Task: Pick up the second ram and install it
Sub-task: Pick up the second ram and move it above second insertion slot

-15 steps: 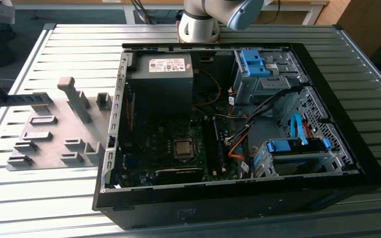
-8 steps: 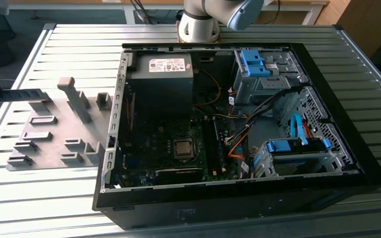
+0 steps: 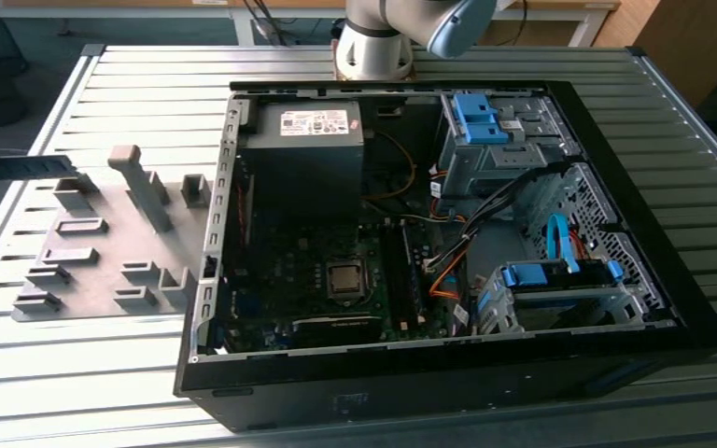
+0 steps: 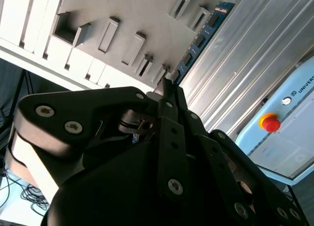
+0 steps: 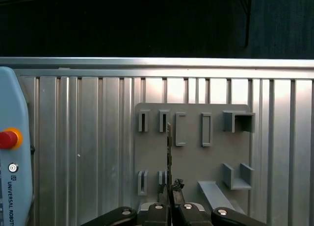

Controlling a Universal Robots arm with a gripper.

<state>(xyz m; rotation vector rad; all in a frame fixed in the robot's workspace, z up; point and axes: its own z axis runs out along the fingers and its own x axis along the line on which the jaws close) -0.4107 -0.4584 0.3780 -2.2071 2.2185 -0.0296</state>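
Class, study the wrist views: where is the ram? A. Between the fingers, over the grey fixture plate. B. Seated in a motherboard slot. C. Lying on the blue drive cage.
A: in the second wrist view the ram sticks out from between the fingers, with the fixture plate behind it.

High exterior view over table (image 3: 85,373); both wrist views facing fixture plate (image 5: 196,162)

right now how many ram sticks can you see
1. The ram stick stands on edge at the grey fixture plate, its near end clamped in the gripper. Others seated inside the computer case may be hidden.
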